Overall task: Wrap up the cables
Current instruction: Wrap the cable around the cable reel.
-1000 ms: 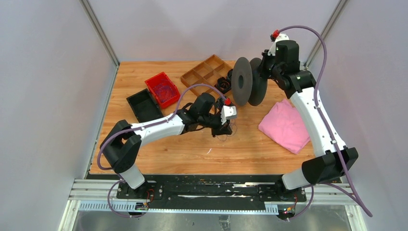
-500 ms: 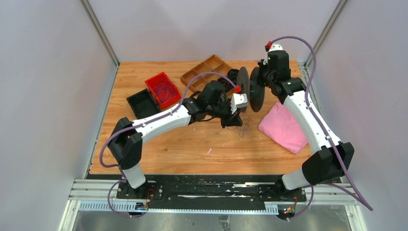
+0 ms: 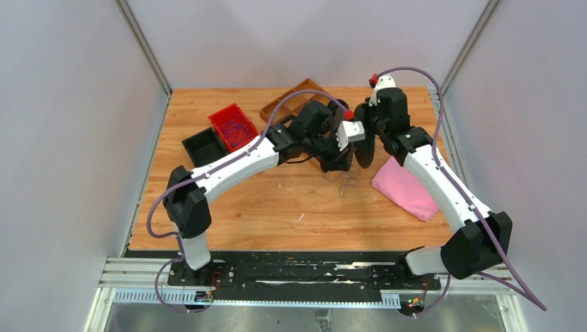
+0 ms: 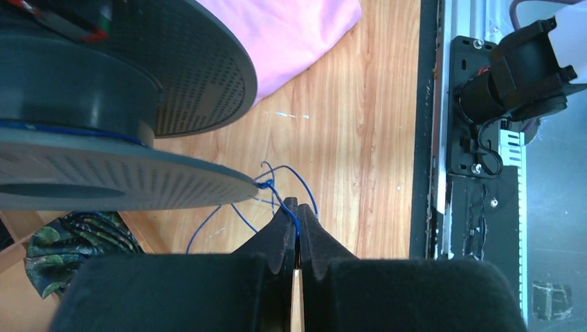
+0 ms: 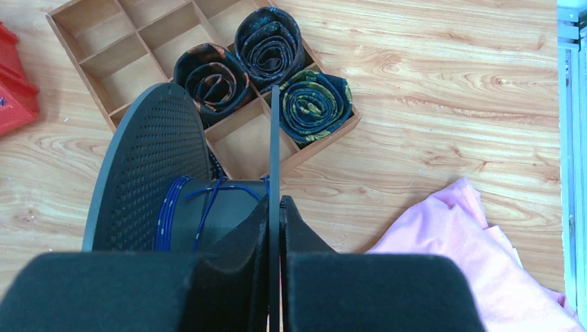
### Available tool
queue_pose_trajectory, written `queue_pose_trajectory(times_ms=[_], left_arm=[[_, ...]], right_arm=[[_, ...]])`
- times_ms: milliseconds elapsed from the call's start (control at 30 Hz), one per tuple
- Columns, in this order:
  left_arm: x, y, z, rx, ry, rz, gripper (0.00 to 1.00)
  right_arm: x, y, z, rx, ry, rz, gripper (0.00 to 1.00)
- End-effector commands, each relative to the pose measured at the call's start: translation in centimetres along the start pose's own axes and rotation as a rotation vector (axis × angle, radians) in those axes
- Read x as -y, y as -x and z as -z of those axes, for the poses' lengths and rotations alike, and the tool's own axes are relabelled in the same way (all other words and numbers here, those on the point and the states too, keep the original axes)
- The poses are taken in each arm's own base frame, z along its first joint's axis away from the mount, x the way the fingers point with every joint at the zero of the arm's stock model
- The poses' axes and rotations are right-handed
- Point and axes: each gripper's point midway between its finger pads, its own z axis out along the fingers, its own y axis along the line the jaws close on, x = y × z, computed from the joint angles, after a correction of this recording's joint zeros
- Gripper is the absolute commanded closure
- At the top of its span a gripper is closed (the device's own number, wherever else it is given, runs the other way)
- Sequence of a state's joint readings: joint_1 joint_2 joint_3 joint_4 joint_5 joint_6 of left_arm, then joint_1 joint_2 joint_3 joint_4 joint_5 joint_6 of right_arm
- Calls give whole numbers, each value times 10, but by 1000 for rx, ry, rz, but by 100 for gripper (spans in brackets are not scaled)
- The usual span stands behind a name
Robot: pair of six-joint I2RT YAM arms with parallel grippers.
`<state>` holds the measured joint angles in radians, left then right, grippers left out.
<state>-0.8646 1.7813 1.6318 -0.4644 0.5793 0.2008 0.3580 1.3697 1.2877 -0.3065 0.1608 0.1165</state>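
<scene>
Brought cable [image 4: 277,196], pinched in L gripper [image 4: 297,207], over to spool [image 5: 149,159]; R gripper [image 5: 275,204] clamped on flange, so winding prob. underway.

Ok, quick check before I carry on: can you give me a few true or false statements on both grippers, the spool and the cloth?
1. The right gripper is shut on the edge of one flange of the spool. True.
2. The left gripper is open with nothing in it. False: it is shut on the cable.
3. The hub is bare. False: a few turns of cable lie on it.
4. A pink cloth lies beside the spool. True.
</scene>
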Motion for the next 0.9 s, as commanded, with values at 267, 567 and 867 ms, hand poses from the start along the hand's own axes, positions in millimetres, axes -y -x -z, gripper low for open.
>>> queue_pose_trajectory(times_ms=[267,567,867], left_arm=[[-20,21,20,14,35,55,89],[-24,14,24,11,42,42,95],[-29,-23,31,48,109,19,80]], right_arm=[[-1,16,14,123,6,89,99],[-6,20,17,128,36,91,99],[0,31,23,137,22,56,99]])
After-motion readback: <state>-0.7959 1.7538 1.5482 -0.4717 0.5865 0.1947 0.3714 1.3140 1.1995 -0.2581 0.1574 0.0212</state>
